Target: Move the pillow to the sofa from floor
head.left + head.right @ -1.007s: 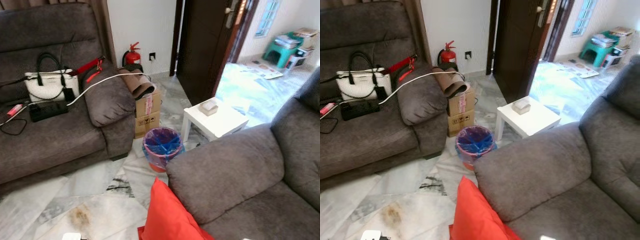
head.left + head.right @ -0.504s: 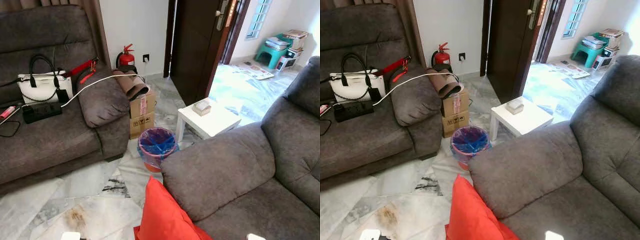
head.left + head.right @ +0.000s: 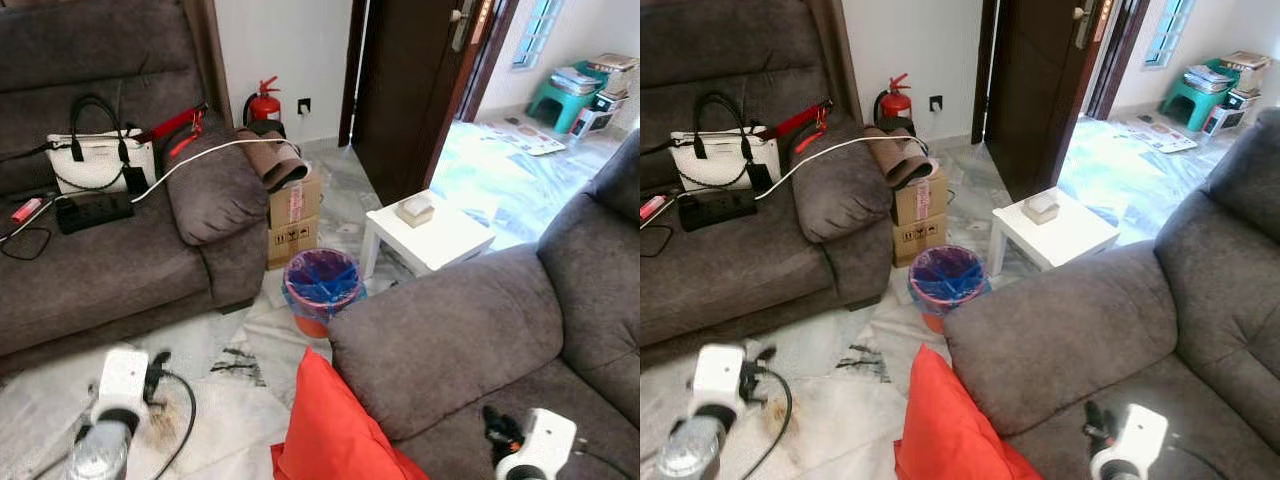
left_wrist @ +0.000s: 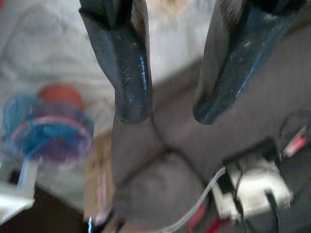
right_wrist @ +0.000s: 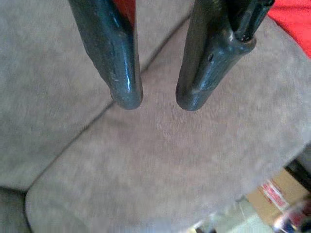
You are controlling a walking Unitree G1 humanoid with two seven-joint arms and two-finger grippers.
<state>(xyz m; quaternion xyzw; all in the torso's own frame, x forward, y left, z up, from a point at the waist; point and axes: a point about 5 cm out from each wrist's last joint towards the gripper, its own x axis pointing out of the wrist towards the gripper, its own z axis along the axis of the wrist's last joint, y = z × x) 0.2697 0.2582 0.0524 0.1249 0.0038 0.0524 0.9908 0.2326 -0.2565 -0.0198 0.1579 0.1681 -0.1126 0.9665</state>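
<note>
Marble floor is stretching between two grey sofas. Leaning against the nearer sofa, at the foot of its armrest, the red pillow is standing on the floor with its long axis rising and one corner pointing up (its base is running out of frame). Left gripper is hovering over the floor beside the pillow, fingers narrowly parted, holding nothing. Right gripper is hanging over the sofa's seat, fingers likewise slightly apart.
</note>
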